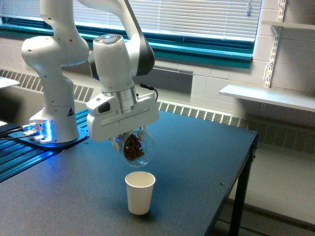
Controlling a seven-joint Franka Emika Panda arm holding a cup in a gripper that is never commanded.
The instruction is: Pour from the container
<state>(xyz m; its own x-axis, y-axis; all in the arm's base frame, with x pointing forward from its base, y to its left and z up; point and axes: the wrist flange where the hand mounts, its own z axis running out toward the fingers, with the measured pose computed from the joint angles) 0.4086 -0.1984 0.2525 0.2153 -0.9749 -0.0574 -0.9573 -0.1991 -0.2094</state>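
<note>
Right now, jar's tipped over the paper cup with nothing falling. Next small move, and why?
Probably tip a little further. The gripper holds the clear jar tilted, above the white paper cup and slightly toward the exterior view's left of it. The brown pieces sit inside the jar; none show between jar and cup. A small nudge toward the cup may help too.
</note>
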